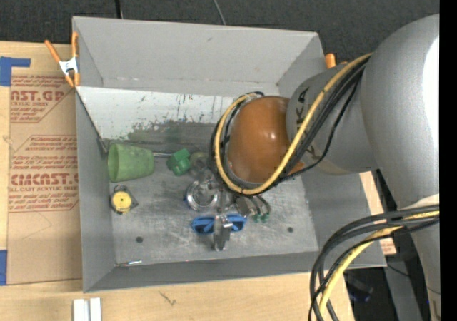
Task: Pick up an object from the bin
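The gripper [223, 232] is low in the bin [193, 55], at about 6 o'clock of its floor, right over a small blue object [206, 225]. Whether it is open or closed, I cannot tell. A shiny clear piece [201, 195] lies just at 11 o'clock from it. At 9 o'clock of the floor a green cup [130, 161] lies on its side, with a yellow disc [121, 201] near it.

We see a bulky arm [400, 98] of smooth, silver-grey rounded shells, with dark lettering on one link. A glossy orange dome-shaped cover [257, 143] caps the wrist, ringed by black and yellow cables [308, 121]. More such cables loop lower down. The gripper [223, 230] is grey metal.
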Controlling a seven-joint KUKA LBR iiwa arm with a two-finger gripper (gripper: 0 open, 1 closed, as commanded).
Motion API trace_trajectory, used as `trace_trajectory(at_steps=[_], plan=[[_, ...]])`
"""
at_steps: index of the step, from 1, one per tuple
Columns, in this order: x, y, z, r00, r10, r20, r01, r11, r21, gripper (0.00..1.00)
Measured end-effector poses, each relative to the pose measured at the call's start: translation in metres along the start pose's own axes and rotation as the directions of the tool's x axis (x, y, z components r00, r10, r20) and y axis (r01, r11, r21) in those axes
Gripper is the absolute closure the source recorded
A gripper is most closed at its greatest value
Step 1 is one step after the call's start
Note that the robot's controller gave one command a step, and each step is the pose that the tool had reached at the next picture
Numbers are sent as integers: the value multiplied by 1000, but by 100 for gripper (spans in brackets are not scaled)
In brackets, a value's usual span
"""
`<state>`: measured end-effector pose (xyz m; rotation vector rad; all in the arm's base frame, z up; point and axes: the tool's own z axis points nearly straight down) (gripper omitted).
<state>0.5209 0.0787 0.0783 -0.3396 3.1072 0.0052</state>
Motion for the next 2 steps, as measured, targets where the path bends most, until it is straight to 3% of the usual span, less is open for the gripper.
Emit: trace_trajectory(at_steps=[1, 2], plan=[[-5, 0, -5, 1000, 3, 20, -3, 1000, 0, 100], [3, -12, -175, 953, -304, -7, 304, 953, 0, 100]])
